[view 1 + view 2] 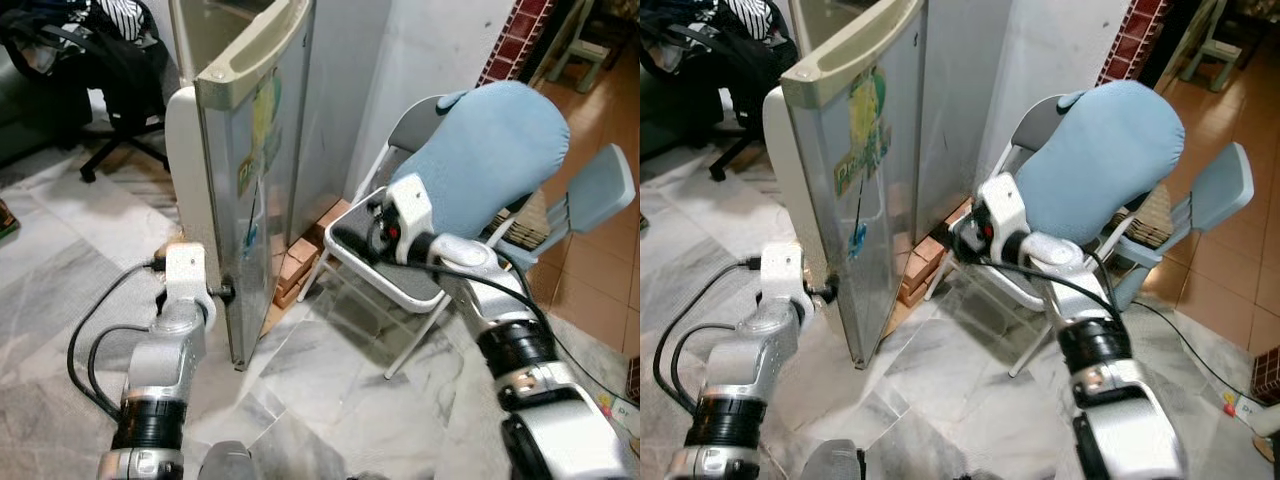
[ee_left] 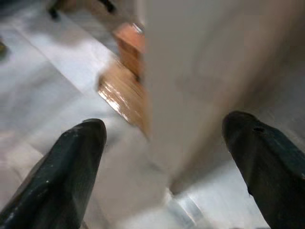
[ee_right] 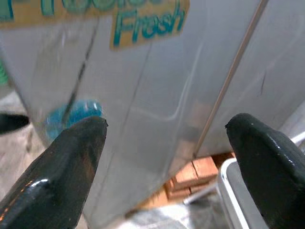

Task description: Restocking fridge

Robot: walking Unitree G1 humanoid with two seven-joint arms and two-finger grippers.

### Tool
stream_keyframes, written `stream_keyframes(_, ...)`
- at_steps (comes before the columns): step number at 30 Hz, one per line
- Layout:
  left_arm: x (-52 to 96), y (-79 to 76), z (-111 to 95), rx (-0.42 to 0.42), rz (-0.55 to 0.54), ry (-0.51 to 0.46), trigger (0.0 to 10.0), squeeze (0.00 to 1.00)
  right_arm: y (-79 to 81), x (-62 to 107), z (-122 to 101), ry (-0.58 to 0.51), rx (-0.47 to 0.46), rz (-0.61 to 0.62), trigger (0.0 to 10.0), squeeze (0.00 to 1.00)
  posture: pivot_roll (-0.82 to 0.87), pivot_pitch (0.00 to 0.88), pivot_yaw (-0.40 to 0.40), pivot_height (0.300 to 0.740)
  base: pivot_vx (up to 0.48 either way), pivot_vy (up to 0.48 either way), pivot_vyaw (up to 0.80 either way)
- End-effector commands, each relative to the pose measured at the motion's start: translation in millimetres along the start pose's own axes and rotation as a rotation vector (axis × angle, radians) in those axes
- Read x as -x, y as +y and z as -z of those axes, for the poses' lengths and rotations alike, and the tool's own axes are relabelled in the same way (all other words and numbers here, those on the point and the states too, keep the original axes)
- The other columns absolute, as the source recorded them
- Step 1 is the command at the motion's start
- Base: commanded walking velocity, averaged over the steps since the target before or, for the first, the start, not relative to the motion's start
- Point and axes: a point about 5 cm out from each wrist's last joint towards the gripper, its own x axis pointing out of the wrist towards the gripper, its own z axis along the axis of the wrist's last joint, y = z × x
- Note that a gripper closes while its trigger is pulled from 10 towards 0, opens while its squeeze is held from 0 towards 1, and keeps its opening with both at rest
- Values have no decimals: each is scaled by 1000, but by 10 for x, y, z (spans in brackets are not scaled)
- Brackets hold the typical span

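Note:
The silver fridge door stands partly swung out from the cabinet, with a yellow and green sticker on its face. My left gripper is low at the door's free edge. In the left wrist view its open fingers stand one on each side of the door edge. My right gripper is raised in front of the folding chair and points at the door face. It is open and holds nothing.
A grey folding chair with a big blue cushion stands right of the fridge, close to my right arm. Bricks lie under the fridge. A black office chair is at the back left. A black cable loops on the marble floor.

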Motion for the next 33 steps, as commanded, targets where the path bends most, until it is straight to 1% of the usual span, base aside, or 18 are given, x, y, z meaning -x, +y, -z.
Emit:
stream_keyframes(1, -71, 130, -118, -2, -86, -53, 10000, 0, -15, -17, -67, -41, -25, 33, 10000, 0, 95, 0, -92, 740, 0, 0, 0)
stream_keyframes(5, -112, 413, -291, 2, -249, -124, 10000, 0, 39, -77, -90, -62, -28, 58, 10000, 0, 95, 0, -85, 740, 0, 0, 0)
stream_keyframes(7, -106, 490, -280, 24, -291, -133, 10000, 0, 26, -91, -84, -64, -37, 76, 10000, 0, 100, 0, -85, 740, 0, 0, 0)
stream_keyframes(10, -78, 604, -146, 71, -349, -130, 10000, 0, 10, -130, -76, -68, -76, 125, 10000, 0, 103, 0, -87, 740, 0, 0, 0)
stream_keyframes(13, 8, 610, -29, 51, -363, -139, 10000, 0, 85, -156, -125, -97, -175, 64, 10000, 0, 111, 0, -94, 740, 0, 0, 0)
stream_keyframes(15, 80, 577, 40, 72, -355, -142, 10000, 0, 167, -168, -175, -123, -242, -18, 10000, 0, 112, 0, -94, 740, 0, 0, 0)
stream_keyframes(16, 163, 512, 123, 113, -334, -123, 10000, 0, 318, -149, -255, -155, -319, -181, 10000, 0, 114, 0, -96, 740, 0, 0, 0)
stream_keyframes(17, 202, 470, 172, 140, -318, -100, 10000, 0, 398, -123, -302, -169, -336, -267, 10000, 0, 115, 0, -97, 740, 0, 0, 0)
stream_keyframes(18, 225, 440, 202, 159, -308, -85, 10000, 0, 447, -104, -334, -179, -344, -322, 10000, 0, 117, 0, -99, 740, 0, 0, 0)
stream_keyframes(19, 258, 375, 275, 192, -283, -33, 10000, 0, 559, -43, -409, -198, -316, -436, 10000, 0, 121, 0, -101, 740, 0, 0, 0)
stream_keyframes(22, 318, 219, 412, 242, -204, 78, 10000, 0, 673, 19, -509, -223, -316, -545, 10000, 0, 124, 0, -103, 740, 0, 0, 0)
stream_keyframes(24, 357, 29, 455, 239, -61, 134, 10000, 0, 707, 21, -588, -244, -323, -559, 10000, 0, 125, 0, -105, 740, 0, 0, 0)
stream_keyframes(25, 394, -148, 490, 192, 83, 174, 10000, 0, 717, 15, -642, -255, -347, -569, 10000, 0, 127, 0, -106, 740, 0, 0, 0)
stream_keyframes(29, 393, -241, 483, 124, 167, 177, 10000, 0, 735, 13, -669, -251, -345, -583, 10000, 0, 123, 0, -102, 740, 0, 0, 0)
stream_keyframes(30, 374, -258, 454, 95, 183, 177, 10000, 0, 701, -37, -611, -210, -311, -511, 10000, 0, 119, 0, -100, 740, 0, 0, 0)
stream_keyframes(31, 349, -246, 440, 75, 170, 178, 10000, 0, 625, -127, -501, -146, -255, -383, 10000, 0, 115, 0, -98, 740, 0, 0, 0)
stream_keyframes(32, 349, -246, 440, 75, 170, 178, 10000, 0, 625, -127, -501, -146, -255, -383, 10000, 0, 115, 0, -98, 740, 0, 0, 0)
stream_keyframes(33, 337, -227, 424, 74, 156, 174, 10000, 0, 513, -218, -371, -76, -169, -237, 10000, 0, 109, 0, -95, 740, 0, 0, 0)
